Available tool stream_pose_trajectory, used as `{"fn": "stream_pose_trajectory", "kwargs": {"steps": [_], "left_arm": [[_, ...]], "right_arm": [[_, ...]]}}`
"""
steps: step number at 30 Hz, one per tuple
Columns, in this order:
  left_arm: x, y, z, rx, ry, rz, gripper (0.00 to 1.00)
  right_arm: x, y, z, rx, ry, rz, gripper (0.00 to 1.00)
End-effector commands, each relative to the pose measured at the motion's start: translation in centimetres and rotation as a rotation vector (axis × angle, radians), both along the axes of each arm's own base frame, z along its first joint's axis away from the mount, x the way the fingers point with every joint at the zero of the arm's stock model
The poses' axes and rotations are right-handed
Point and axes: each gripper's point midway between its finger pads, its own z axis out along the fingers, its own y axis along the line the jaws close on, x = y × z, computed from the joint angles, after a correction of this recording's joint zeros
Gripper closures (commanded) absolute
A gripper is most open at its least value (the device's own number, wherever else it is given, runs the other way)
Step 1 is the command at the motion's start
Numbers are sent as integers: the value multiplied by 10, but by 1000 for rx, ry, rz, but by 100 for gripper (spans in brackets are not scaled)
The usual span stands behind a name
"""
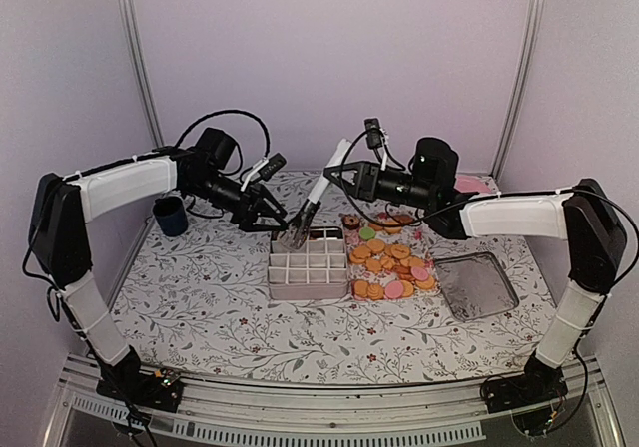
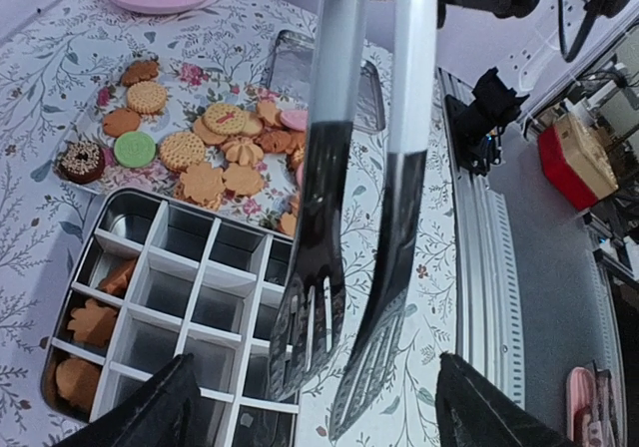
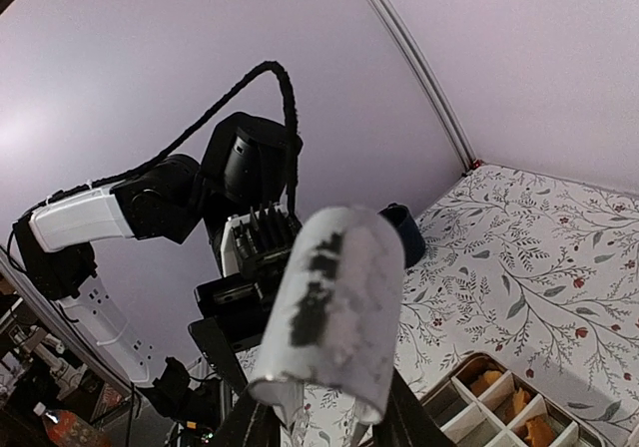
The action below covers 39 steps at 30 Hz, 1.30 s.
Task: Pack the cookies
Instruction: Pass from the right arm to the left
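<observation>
- tongs (image 3: 334,302): pale rounded handle end fills centre of view, very close and blurred, dark scuffed patch on its face
- right gripper (image 3: 329,412): dark fingers (image 3: 248,425) show on either side of the tongs' lower part, clamped against it
- left arm (image 3: 85,218): white link and black wrist reach in from the left behind the tongs, black cable (image 3: 275,83) loops over it
- dark blue cup (image 3: 404,232): upright on desk, just right of the tongs
- desk (image 3: 529,257): floral cloth, right side
- divided tray (image 3: 469,412): bottom right corner, white partitions
- cookies (image 3: 516,403): tan pieces in a few compartments, shapes unclear
- purple walls, metal corner post (image 3: 409,58)
</observation>
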Motion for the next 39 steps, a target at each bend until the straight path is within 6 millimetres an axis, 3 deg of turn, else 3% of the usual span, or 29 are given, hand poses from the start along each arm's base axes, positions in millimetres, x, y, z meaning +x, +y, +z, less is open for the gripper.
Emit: {"fn": "stream_pose_trajectory", "kwargs": {"steps": [1,8,9,17,26,39], "left_arm": [[-16,1,-1,-20,40,-35,21],[-28,3,0,-29,88,-65,41],[-29,3,0,-31,96,-69,43],[-33,-2,-8,-88,204,-43,43],[-41,-7,30,-187,251,-87,47],[-43,-9,26,-190,289,-77,47]], "right_arm": [[2,6,20,78,51,39,68],[6,9,7,68,94,39,67],[8,10,19,86,73,39,67],[18,21,21,116,94,53,68],[23,24,26,140,107,28,69],[27,35,34,199,105,80,70]]}}
